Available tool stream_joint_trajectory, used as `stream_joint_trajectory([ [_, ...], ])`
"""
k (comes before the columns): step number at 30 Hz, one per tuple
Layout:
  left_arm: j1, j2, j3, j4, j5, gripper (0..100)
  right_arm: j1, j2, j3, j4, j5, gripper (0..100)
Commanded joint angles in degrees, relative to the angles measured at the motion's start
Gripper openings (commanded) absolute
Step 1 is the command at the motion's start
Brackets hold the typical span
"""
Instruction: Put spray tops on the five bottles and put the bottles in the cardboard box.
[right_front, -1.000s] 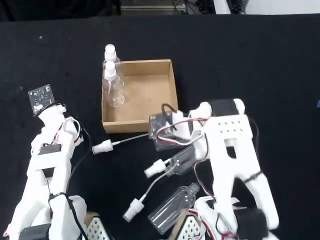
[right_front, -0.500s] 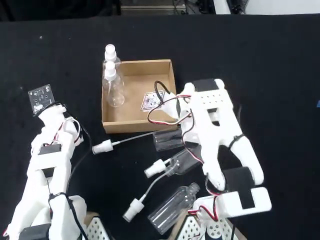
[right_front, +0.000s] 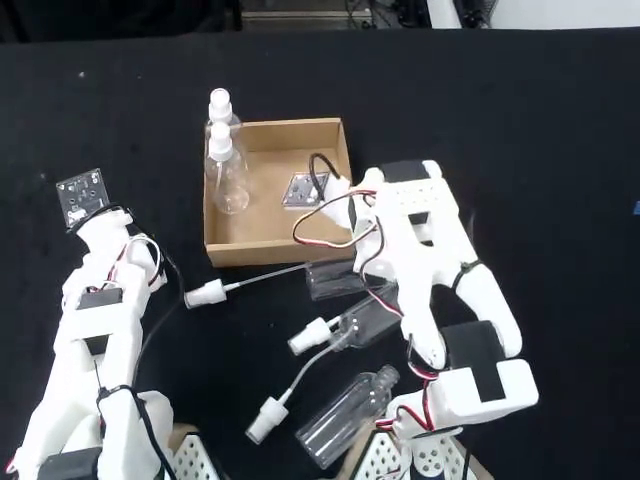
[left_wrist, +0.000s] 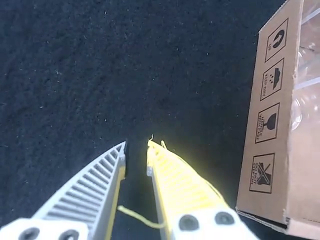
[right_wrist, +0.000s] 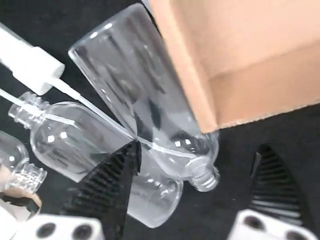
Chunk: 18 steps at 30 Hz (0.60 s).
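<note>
The cardboard box (right_front: 290, 190) holds a capped bottle (right_front: 229, 178) at its left wall, and a second capped bottle (right_front: 220, 108) stands just behind it. A bare bottle (right_front: 335, 281) lies against the box's front right corner. My right gripper (right_wrist: 195, 172) stands open around the open neck of that bottle (right_wrist: 145, 90), with the box corner (right_wrist: 190, 95) beside it. A bottle (right_front: 368, 320) with a spray top (right_front: 309, 336) and another bare bottle (right_front: 345, 408) lie nearer the front. My left gripper (left_wrist: 137, 145) hangs shut over bare table, left of the box (left_wrist: 272, 125).
Two loose spray tops (right_front: 207, 294) (right_front: 267, 418) with long tubes lie on the black table in front of the box. The right arm (right_front: 420, 240) hangs over the box's front right corner. The left arm (right_front: 95, 300) stands at the table's left side.
The right arm has moved a little at the box's front right corner, uncovering more of the bare bottle there. The left arm has not moved.
</note>
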Motion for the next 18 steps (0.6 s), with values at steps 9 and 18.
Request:
stream_joint_trajectory([
  [9, 0.7, 0.1, -2.9, 0.0, -2.7, 7, -0.7, -1.0, 5.8, -1.4, -0.8, 32.5],
  [18, 0.7, 0.1, -2.9, 0.0, -2.8, 7, -0.5, -2.4, 5.6, -4.0, -7.6, 11.9],
])
